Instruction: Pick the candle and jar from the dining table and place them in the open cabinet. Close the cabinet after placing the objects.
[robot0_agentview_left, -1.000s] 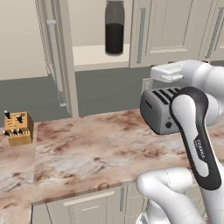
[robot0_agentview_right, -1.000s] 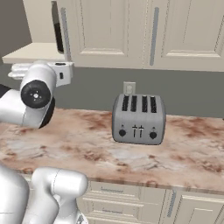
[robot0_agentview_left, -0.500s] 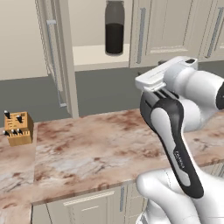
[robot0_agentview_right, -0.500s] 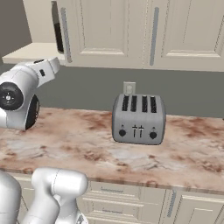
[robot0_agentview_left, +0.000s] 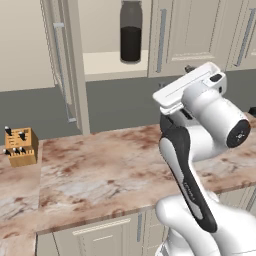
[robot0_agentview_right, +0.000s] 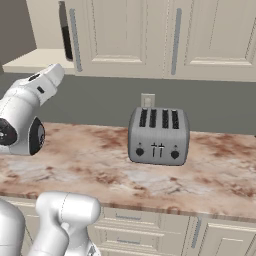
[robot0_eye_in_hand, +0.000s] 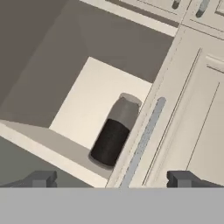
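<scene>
Arm raised, tool (robot0_eye_in_hand: 111, 178) released and empty, aimed at jar (robot0_eye_in_hand: 114, 132) on cabinet (robot0_eye_in_hand: 87, 109) shelf.

Arm stood folded at the elbow, wrist raised and tilted upward. Gripper (robot0_eye_in_hand: 111, 178) empty, jaws spread wide; both fingertips (robot0_eye_in_hand: 43, 178) showed, well apart.

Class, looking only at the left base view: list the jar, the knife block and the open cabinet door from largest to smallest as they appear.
1. Open cabinet door: by far the tallest.
2. Jar on the cabinet shelf.
3. Knife block on the counter.
The jar stands farther from the camera than the knife block, so its real lead may be larger than it looks.
</scene>
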